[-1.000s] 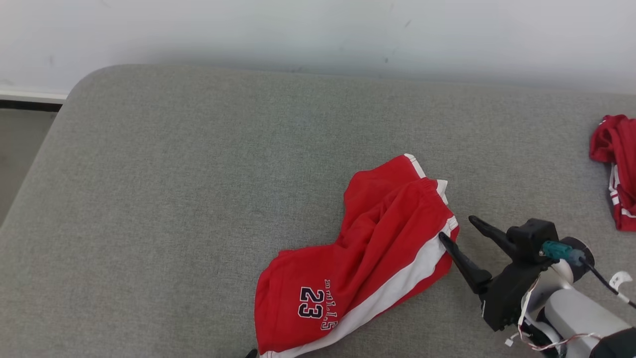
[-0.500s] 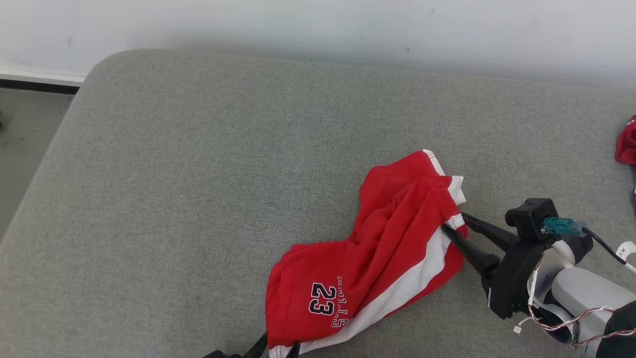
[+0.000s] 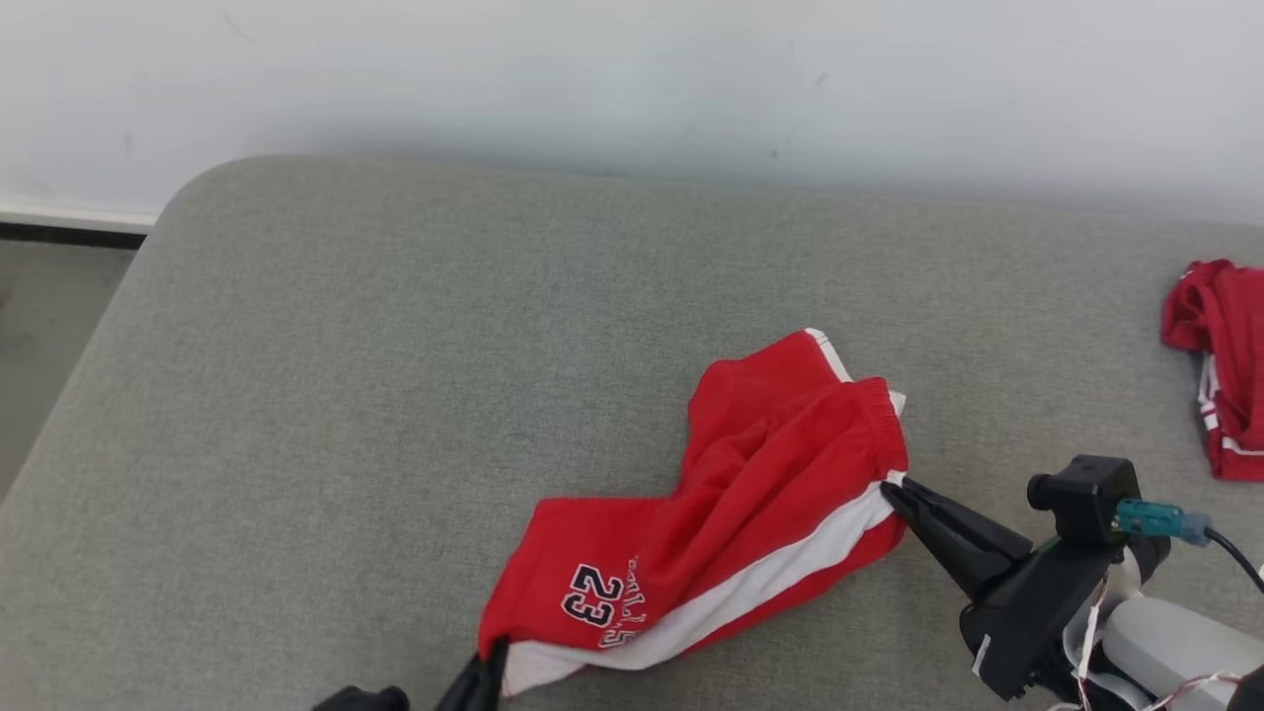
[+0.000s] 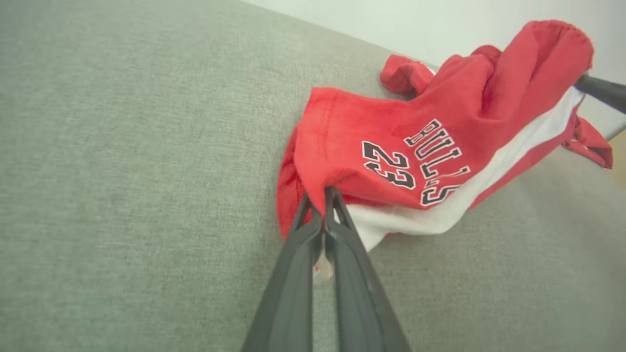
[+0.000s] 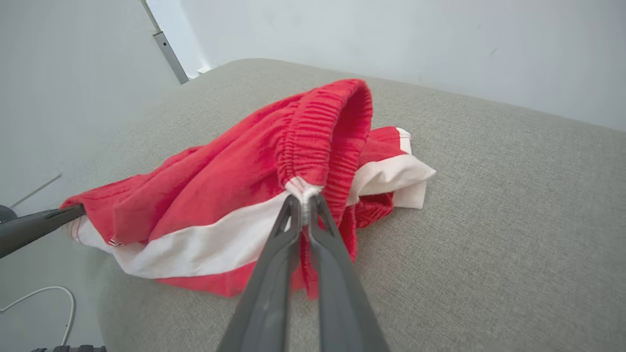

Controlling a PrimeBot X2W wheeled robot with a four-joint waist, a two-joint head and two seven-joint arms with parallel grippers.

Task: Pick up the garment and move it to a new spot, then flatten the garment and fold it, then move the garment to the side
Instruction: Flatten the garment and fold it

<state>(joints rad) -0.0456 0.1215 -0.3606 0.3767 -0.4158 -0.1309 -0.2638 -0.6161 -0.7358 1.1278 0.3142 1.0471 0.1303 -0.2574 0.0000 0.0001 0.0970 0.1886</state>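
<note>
The red shorts (image 3: 731,513) lay crumpled on the grey cushion (image 3: 346,395), close to its front edge and right of the middle, well away from the rounded far-left corner. They had a white side stripe and "BULLS 23" printed in dark letters near the leg hem.

The left gripper (image 4: 323,193) was clenched on the corner of that hem, at the end of the shorts nearest the front edge. Its two dark fingers were pressed together, with red and white cloth pinched between the tips. The right gripper (image 5: 303,200) was clenched on the elastic waistband where the white stripe ended, on the side toward the cushion's right edge, with the seam caught between its closed fingers.

Between the two grips the cloth ran in loose folds. The waistband stood up in an arch above the cushion, and the middle of the shorts rested on it. A white-edged flap of the other leg lay flat beyond the waistband, toward the far edge.

A second red garment (image 3: 1220,365) with white trim lay bunched at the cushion's right edge, well apart from the shorts. A pale wall (image 3: 632,79) rose behind the far edge.
</note>
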